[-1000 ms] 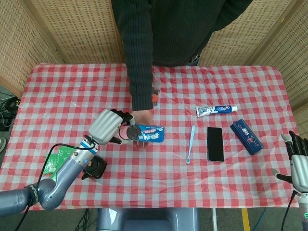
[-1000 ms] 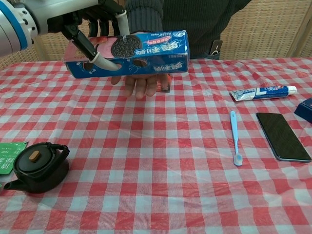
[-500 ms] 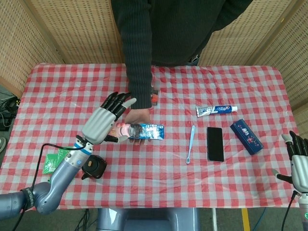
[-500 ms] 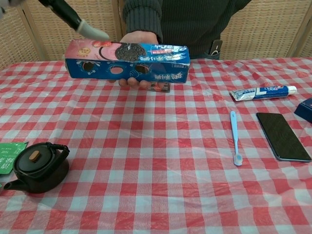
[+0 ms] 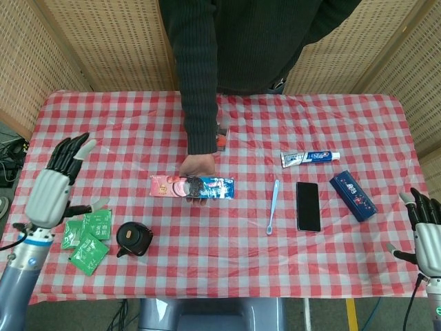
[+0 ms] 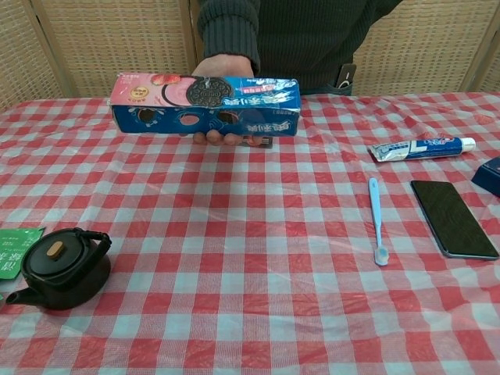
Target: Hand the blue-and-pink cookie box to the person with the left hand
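Note:
The blue-and-pink cookie box (image 5: 193,187) (image 6: 205,104) lies level above the table, held from below by the person's hand (image 5: 198,165) (image 6: 225,66). My left hand (image 5: 54,186) hovers far to the left of the box with its fingers spread and nothing in it; only the head view shows it. At the bottom right corner of the head view my right hand (image 5: 427,233) rests open beside the table edge, holding nothing.
A black teapot (image 5: 134,239) (image 6: 58,267) and green packets (image 5: 88,238) sit front left. A toothbrush (image 5: 273,205), a toothpaste tube (image 5: 310,158), a black phone (image 5: 308,205) and a dark blue box (image 5: 352,196) lie on the right half.
My left hand let go of the cookie box and drew back to the left, fingers spreading. The person's hand now holds the box alone. The right hand stayed put.

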{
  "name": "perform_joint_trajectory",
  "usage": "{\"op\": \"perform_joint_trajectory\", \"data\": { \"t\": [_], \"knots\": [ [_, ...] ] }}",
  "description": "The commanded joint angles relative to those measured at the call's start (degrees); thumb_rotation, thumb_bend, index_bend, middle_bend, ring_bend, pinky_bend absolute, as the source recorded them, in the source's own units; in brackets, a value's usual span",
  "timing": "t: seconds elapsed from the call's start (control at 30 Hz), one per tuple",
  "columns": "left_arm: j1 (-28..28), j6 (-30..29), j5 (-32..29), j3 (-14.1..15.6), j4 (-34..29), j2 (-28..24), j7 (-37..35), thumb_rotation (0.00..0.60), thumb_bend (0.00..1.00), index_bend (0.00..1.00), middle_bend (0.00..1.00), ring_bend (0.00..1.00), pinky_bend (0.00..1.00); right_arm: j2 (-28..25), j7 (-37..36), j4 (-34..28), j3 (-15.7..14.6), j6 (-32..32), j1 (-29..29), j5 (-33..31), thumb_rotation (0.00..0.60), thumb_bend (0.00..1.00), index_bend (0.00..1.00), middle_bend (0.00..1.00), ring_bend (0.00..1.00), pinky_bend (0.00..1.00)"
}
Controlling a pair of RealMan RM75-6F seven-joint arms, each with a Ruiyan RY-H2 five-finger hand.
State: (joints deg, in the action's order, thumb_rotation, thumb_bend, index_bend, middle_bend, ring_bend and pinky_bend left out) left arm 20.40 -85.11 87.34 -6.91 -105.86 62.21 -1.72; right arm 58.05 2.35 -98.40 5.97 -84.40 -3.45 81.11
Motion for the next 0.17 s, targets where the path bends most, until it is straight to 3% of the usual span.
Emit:
{"op": "perform_joint_trajectory", "data": {
  "t": [0.03, 0.17],
  "knots": [
    [-6.17, -4.44, 3.71, 6.82, 7.02, 0.15, -6.04, 0.6, 0.0, 0.0, 0.0, 0.0, 0.0, -0.14, -0.11, -0.28, -0.17, -0.19, 0.07, 0.42, 0.6, 0.0, 0.0, 0.0, 0.0, 0.0],
    [-9.42, -4.15, 3.93, 10.4, 9.84, 1.42, -6.24, 0.6, 0.0, 0.0, 0.0, 0.0, 0.0, -0.21, 0.0, -0.66, -0.29, -0.47, 0.09, 0.99, 0.6, 0.0, 0.0, 0.0, 0.0, 0.0]
  ]
}}
